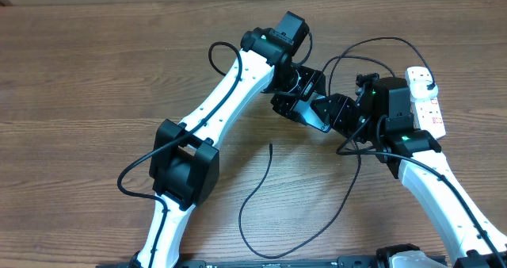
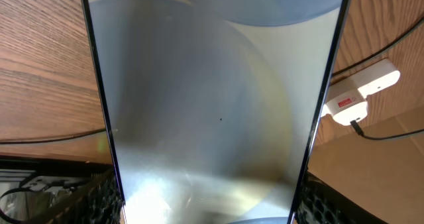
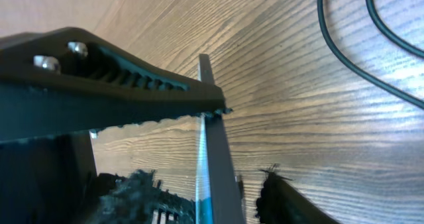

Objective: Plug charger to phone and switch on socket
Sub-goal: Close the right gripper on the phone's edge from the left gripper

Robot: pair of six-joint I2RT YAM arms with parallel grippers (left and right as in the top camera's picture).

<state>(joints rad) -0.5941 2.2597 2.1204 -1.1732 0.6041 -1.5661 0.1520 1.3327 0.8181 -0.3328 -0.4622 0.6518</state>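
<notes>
**Phone held between two hands above the tabletop; charger tip lying free**

Overhead, the phone (image 2: 212,105) is partly hidden. It sits where the left hand (image 1: 296,92) and the right hand (image 1: 334,112) meet, right of centre and just left of the socket (image 1: 428,101), and the black hardware covers part of it. In the left wrist view the phone fills the frame. Its pale grey-blue screen is cut off at top and bottom, blurred by reflections, and shows no legible writing. Its dark side edges run down into the left fingers (image 2: 99,201), one at each side, so the left hand stands wide and grips the phone across its width.

In the right wrist view the phone appears edge-on as a thin strip with a teal glint. One ribbed finger (image 3: 119,85) reaches its tip to that strip. The opposing finger is cut off at the lower border, so it cannot be told whether the right hand has a grip on it.

The socket lies on the tabletop (image 1: 95,78) at the right. It carries a small red label, too small to read. The charger (image 1: 252,198) curls across the tabletop below the hands. Its tip end is loose and apart from the phone, and its far end loops toward the socket, where the join is hard to make out.
</notes>
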